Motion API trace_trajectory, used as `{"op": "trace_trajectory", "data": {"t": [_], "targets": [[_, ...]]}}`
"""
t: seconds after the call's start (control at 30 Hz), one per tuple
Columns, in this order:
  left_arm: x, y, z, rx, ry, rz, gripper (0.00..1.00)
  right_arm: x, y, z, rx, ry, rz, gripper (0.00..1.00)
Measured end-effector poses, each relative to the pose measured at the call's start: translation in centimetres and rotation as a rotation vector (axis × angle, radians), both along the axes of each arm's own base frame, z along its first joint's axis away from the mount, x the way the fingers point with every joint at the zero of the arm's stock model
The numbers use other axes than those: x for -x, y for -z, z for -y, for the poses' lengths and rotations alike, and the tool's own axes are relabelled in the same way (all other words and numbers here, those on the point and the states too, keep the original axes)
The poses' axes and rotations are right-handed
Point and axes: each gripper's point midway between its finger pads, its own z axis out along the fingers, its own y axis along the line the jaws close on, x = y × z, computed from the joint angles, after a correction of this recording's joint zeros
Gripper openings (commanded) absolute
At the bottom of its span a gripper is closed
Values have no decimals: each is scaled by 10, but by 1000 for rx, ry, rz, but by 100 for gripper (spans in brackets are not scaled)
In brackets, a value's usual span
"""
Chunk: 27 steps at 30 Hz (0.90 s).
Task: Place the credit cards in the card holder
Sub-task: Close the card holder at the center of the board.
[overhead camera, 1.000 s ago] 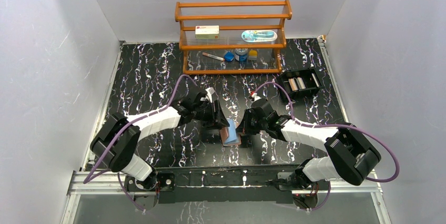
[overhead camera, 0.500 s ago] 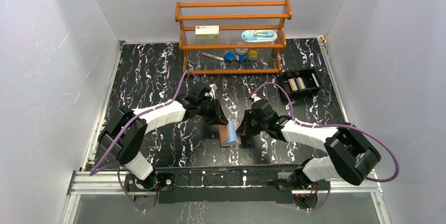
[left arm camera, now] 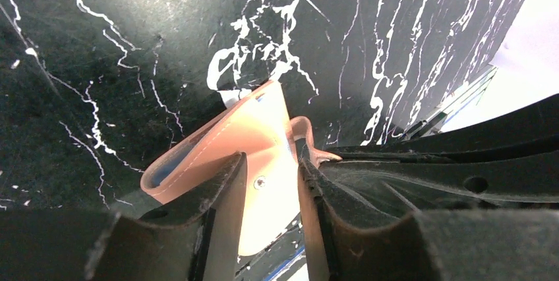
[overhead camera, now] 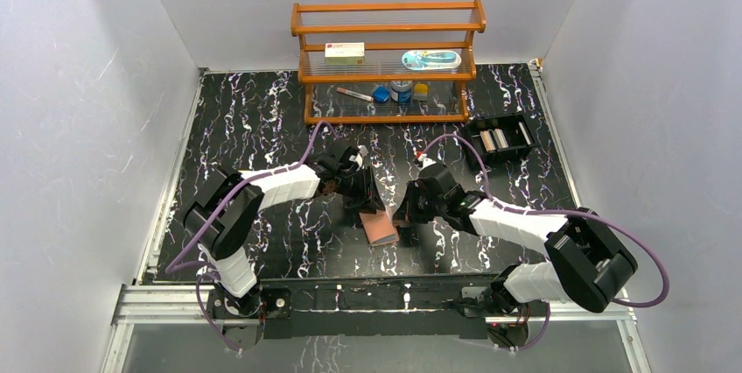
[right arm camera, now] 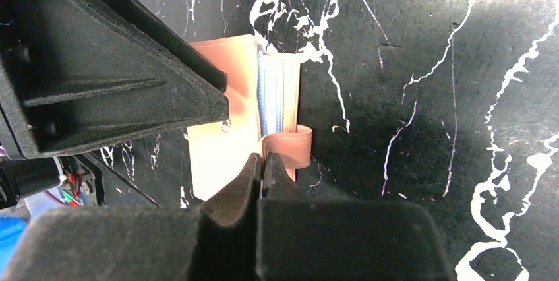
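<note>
The tan-pink card holder (overhead camera: 381, 228) lies folded on the dark marbled table between both arms. In the left wrist view its cover (left arm camera: 254, 126) shows in the gap between my left gripper's (left arm camera: 270, 169) jaws, which stand apart. One left finger (left arm camera: 221, 208) rests over the cover near the snap stud. My right gripper (right arm camera: 262, 160) is shut on the card holder's (right arm camera: 224, 90) looped snap tab (right arm camera: 289, 148). Bluish sleeves (right arm camera: 270, 96) peek from the fold. Whitish-grey credit cards (overhead camera: 494, 138) stand in a black tray.
The black compartment tray (overhead camera: 516, 150) sits at the right rear of the table. A wooden shelf rack (overhead camera: 388, 62) at the back holds a white box with a red label (overhead camera: 345, 52) and small items. White walls close in on three sides.
The card holder stood open with its blue sleeves showing; now it lies folded over, still gaping at the edge, with only the tan cover up. My left gripper has moved down over it. The right gripper stayed put.
</note>
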Motion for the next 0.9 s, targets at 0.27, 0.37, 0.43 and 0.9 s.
{"op": "trace_trajectory", "data": {"t": [0.27,0.37,0.43,0.9], "targets": [[-3,1,-1,-27,6,7,10,2,-8,-3,-27,-11,7,0],[-1,7,-1,-38,7,-5,9,5,-9,-5,-41,-29,-8,0],[-1,8,-1,-39,7,-6,8,7,-7,-7,-45,-41,-21,1],[-3,3,0,-47,-4,-19,29,8,0,-20,-38,-70,-70,1]]}}
